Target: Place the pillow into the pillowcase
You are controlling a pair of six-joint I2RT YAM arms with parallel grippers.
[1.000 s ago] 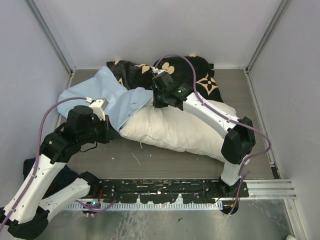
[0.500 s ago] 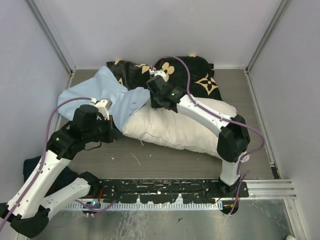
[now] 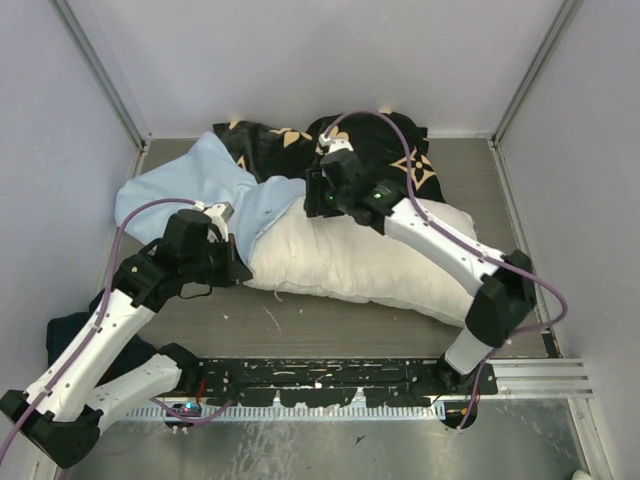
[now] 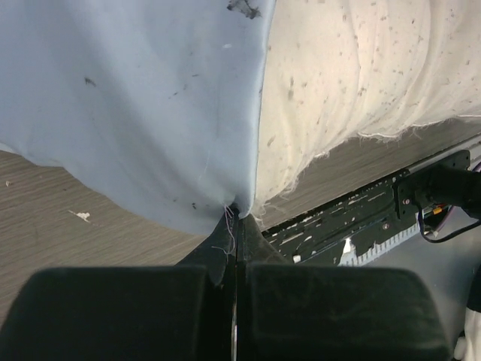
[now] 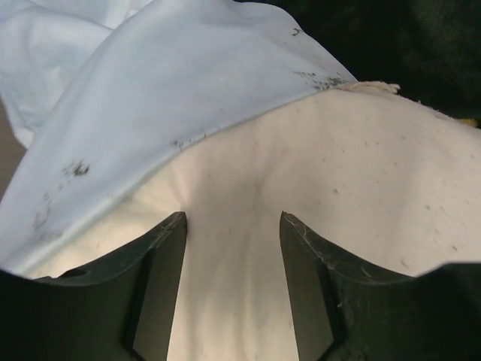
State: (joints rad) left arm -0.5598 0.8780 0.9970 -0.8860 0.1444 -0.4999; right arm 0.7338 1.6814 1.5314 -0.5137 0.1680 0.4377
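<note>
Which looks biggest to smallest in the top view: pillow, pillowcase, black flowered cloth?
1. pillow, though one end is under the case.
2-3. pillowcase and black flowered cloth: visible areas look alike, and the right arm covers part of the cloth.

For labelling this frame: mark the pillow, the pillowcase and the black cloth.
pillow [image 3: 340, 265]: top view, bare middle of its upper face.
pillowcase [image 3: 190, 180]: top view, loose part not lying over the pillow.
black cloth [image 3: 258, 150]: top view, the stretch just behind the pillowcase.
</note>
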